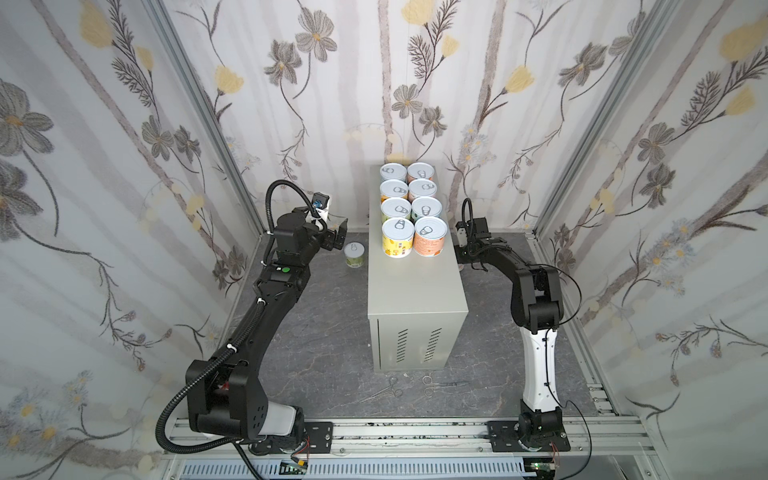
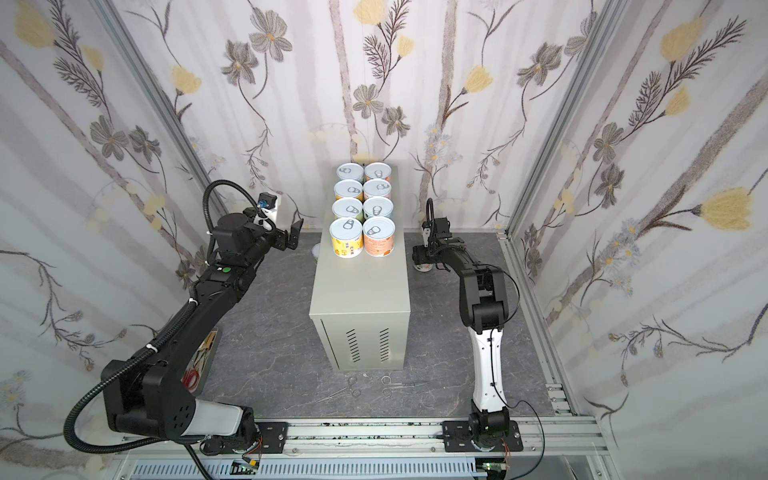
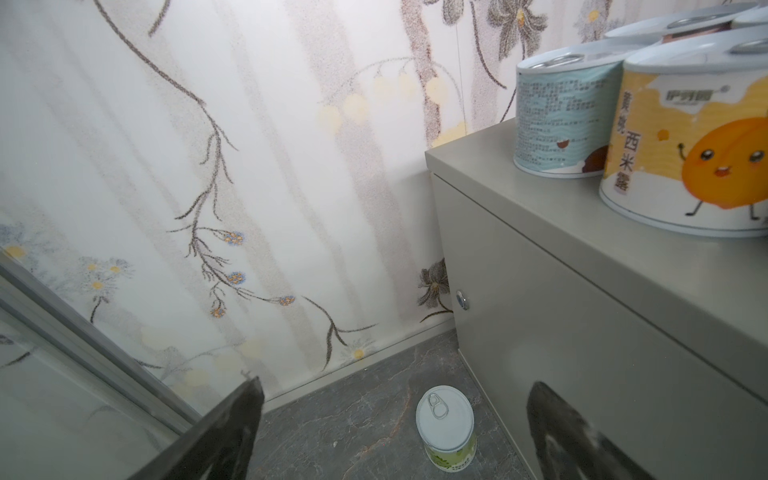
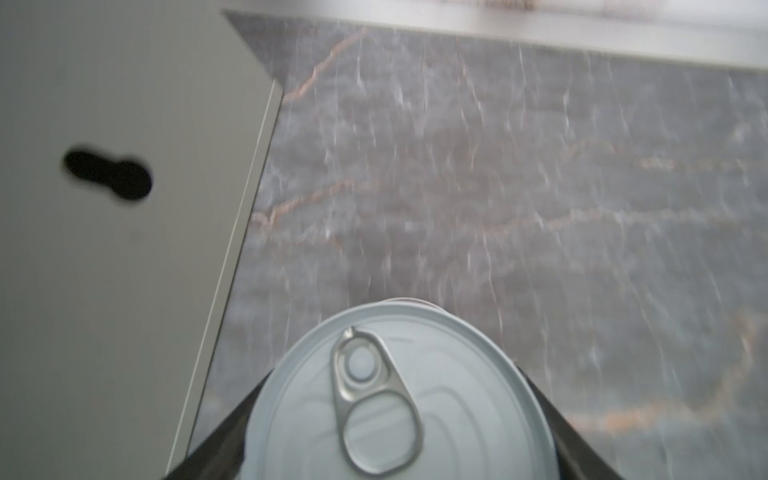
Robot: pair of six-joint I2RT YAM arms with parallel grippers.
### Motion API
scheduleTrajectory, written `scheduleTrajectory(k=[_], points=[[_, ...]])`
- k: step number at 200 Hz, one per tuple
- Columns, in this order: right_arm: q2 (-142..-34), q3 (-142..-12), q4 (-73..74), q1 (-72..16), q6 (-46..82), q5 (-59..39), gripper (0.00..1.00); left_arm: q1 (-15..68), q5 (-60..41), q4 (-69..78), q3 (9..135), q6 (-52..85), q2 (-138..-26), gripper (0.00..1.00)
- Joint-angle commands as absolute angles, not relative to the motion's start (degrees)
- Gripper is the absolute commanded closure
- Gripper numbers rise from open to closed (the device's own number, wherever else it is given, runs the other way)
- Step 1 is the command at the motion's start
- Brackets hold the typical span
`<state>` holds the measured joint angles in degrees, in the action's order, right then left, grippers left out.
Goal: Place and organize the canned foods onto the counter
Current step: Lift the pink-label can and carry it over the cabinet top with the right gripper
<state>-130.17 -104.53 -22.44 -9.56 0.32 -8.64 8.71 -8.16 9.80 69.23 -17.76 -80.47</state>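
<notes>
Round silver-lidded tin (image 4: 399, 395), pull-tab flat

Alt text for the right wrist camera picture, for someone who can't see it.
A silver pull-tab can fills the foreground, with the black fingers of the right gripper tight against both sides. Dark marbled floor lies beyond, and beside it the grey cabinet, whose wall has a keyhole slot.

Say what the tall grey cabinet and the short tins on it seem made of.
The tall light-grey cabinet: probably painted sheet metal, matte; punched vent slots, folded edges. The short cylindrical tins: likely metal, silver pull-tab lids; glossy printed labels, maybe paper.
</notes>
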Motion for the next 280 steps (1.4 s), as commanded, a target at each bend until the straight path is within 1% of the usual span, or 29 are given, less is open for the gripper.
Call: scheduleTrajectory(k=[1, 59, 88, 122, 173, 209, 251, 280], points=[[-122.02, -100.32, -21.54, -9.49, -0.98, -7.84, 0.42, 7.78, -10.46, 12.87, 67.62, -15.31, -79.41, 0.00], [-96.77, -83.78, -25.70, -9.58, -1.46, -6.86, 0.43, 7.06, -13.63, 14.25, 62.95, -14.15, -76.93, 0.00], [-85.89, -81.08, -30.36, -9.82, -0.56, -7.97, 0.43, 6.94, -15.90, 12.40, 61.70, -13.45, -74.77, 0.00], [-76.26, -80.76, -35.50, -10.52, 0.61, -7.82, 0.42, 6.91, -16.35, 13.71, 57.91, -12.85, -69.84, 0.00], [-68.19, -86.81, -46.10, -12.07, 0.70, -7.04, 0.43, 6.91, -18.46, 9.68, 56.69, -10.56, -63.96, 0.00], [-63.90, -90.78, -50.60, -12.89, 0.97, -7.01, 0.42, 6.90, -19.53, 6.61, 56.64, -9.80, -60.03, 0.00], [-62.75, -95.60, -54.23, -14.13, 0.97, -8.89, 0.43, 6.86, -23.16, 4.02, 57.38, -8.20, -57.03, 0.00], [-64.03, -100.11, -57.60, -16.10, 0.37, -8.79, 0.43, 6.93, -25.16, 1.60, 58.35, -8.22, -55.39, 0.00]])
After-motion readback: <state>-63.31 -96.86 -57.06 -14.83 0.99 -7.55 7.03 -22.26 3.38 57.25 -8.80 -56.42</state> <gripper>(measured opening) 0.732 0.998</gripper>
